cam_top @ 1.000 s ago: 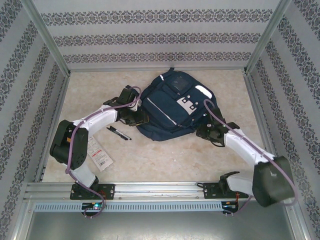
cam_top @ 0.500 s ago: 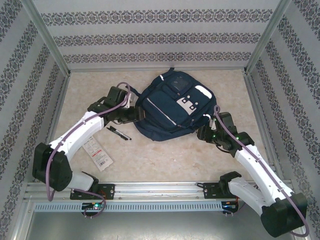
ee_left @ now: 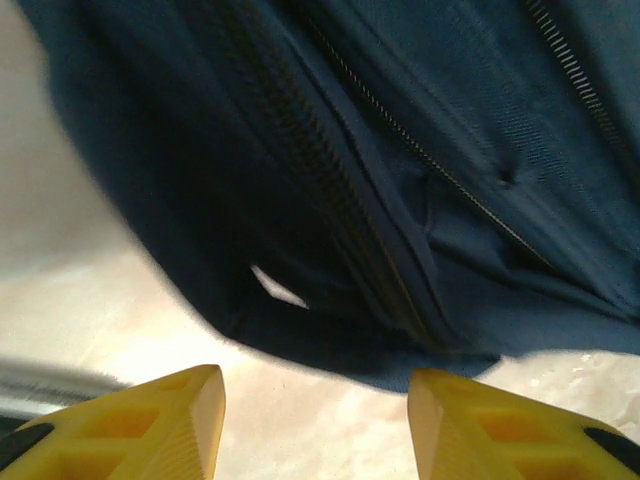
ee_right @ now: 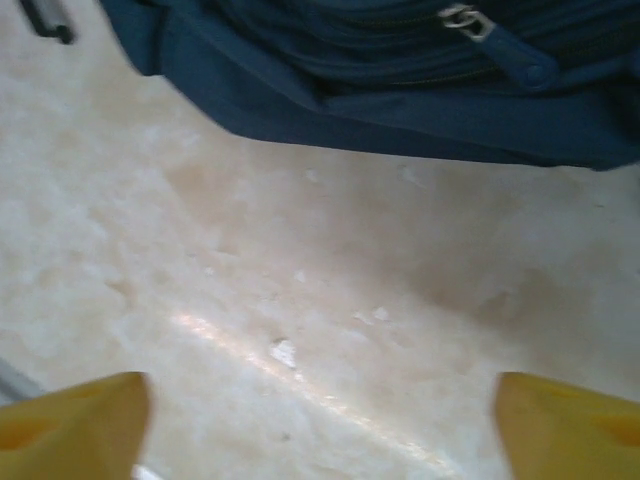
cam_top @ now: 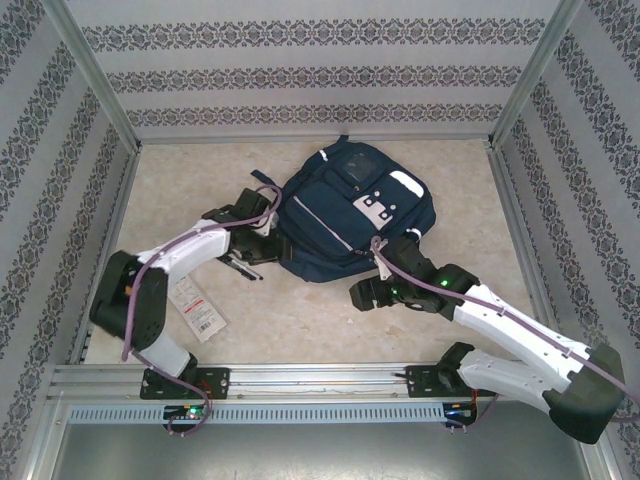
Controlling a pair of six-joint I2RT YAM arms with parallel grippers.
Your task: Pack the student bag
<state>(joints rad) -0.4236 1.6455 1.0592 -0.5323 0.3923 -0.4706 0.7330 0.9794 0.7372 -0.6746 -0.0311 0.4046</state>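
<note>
From above, we see the student bag (cam_top: 345,215) mid-table, our left gripper (cam_top: 262,232) at its left edge and our right gripper (cam_top: 362,295) just off its near edge. Left wrist: fingers parted, empty, facing the bag. Right wrist: jaws wide, empty, over the table (ee_right: 300,300). We judge we're opening the bag; next, catch the zip pull (ee_right: 462,18).

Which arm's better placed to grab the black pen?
Left, likely: left end effector, open, sits at the left edge of the student bag, close to the pen; right end effector hovers farther off.
</note>
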